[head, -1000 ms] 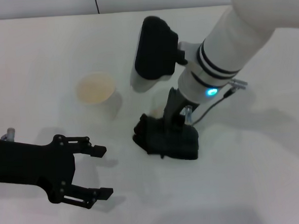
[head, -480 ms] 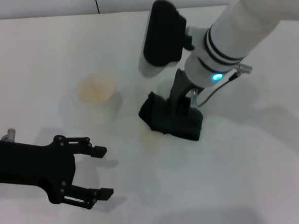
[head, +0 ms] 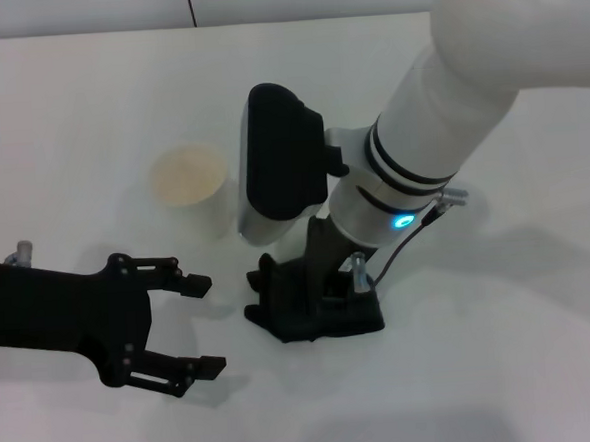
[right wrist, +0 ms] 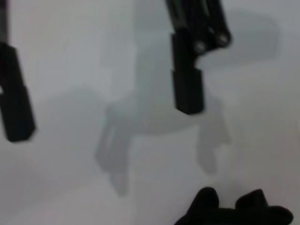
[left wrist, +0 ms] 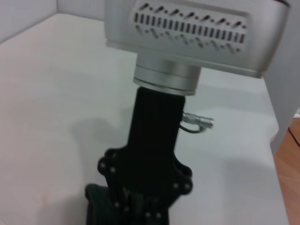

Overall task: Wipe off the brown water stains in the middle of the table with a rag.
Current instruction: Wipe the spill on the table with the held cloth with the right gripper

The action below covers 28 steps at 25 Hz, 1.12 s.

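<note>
My right gripper (head: 329, 287) points down at the middle of the table (head: 503, 348), shut on the rag (head: 299, 316). The rag is a dark bunched lump pressed flat on the tabletop. The left wrist view shows the same gripper (left wrist: 140, 206) from the side, its fingers sunk into the rag (left wrist: 96, 206). A faint brown stain shows in the left wrist view; in the head view the rag and arm hide that spot. My left gripper (head: 199, 325) hovers open at the near left, a hand's width left of the rag. Its two fingers (right wrist: 187, 89) show spread apart in the right wrist view, above the rag's edge (right wrist: 234, 213).
A white paper cup (head: 188, 179) stands beyond the left gripper and just left of the right wrist's black camera housing (head: 281, 162). The table's far edge (head: 83, 34) meets a wall at the top.
The right arm carried the rag away from me, then swept it back toward me and leftward. A faint smear seen half a second ago is now hidden in the head view. The left gripper barely shifted.
</note>
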Available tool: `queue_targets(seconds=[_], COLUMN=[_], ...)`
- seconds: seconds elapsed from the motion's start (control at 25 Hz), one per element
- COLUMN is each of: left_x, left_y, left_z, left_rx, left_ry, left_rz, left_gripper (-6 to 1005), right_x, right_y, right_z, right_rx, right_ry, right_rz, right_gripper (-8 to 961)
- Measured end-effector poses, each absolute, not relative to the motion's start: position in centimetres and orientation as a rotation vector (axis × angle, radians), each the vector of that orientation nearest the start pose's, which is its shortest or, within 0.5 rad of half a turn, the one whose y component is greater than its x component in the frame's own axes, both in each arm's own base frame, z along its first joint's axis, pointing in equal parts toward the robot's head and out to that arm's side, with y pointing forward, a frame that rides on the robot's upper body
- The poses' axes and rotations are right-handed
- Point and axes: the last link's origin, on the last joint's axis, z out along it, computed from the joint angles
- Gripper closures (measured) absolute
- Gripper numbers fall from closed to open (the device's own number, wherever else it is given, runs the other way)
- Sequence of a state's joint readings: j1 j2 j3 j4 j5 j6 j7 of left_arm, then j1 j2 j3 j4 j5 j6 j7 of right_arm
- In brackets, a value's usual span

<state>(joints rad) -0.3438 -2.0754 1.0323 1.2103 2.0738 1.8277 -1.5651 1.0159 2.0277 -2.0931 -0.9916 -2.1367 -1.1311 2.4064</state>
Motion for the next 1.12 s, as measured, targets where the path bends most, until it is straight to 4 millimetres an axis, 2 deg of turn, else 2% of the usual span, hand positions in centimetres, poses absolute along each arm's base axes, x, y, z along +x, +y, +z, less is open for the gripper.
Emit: queue_targets(seconds=[0.08, 0.2, 0.4, 0.6, 0.72, 0.92, 1.12], left_x=[-23.6, -23.6, -23.8, -23.9, -23.8, -23.5, -23.5], left_y=[27.9, 27.9, 27.8, 27.7, 27.8, 28.1, 28.1], left_z=[2.7, 2.6, 2.4, 2.4, 2.4, 2.3, 2.3], left_rx=[-3.097, -3.1, -3.104, -3.104, -3.106, -3.11, -3.11], left_ry=[-0.307, -0.313, -0.329, -0.333, -0.329, -0.316, -0.314], left_rz=[-0.271, -0.275, -0.278, -0.279, -0.279, -0.282, -0.283], left_gripper=[120, 120, 120, 120, 120, 120, 120], right_x=[8.1, 8.4, 9.6, 10.4, 10.4, 9.8, 8.7], right_y=[34.0, 35.4, 38.5, 39.9, 39.4, 36.0, 33.3], right_z=[-13.6, -13.3, -11.9, -10.7, -11.0, -13.0, -14.1], right_rx=[-3.01, -2.959, -2.828, -2.762, -2.781, -2.927, -3.036], right_ry=[-0.005, 0.005, 0.015, 0.035, 0.022, -0.022, -0.08], right_rz=[-0.602, -0.582, -0.581, -0.56, -0.579, -0.613, -0.594], right_gripper=[886, 886, 886, 887, 887, 887, 887])
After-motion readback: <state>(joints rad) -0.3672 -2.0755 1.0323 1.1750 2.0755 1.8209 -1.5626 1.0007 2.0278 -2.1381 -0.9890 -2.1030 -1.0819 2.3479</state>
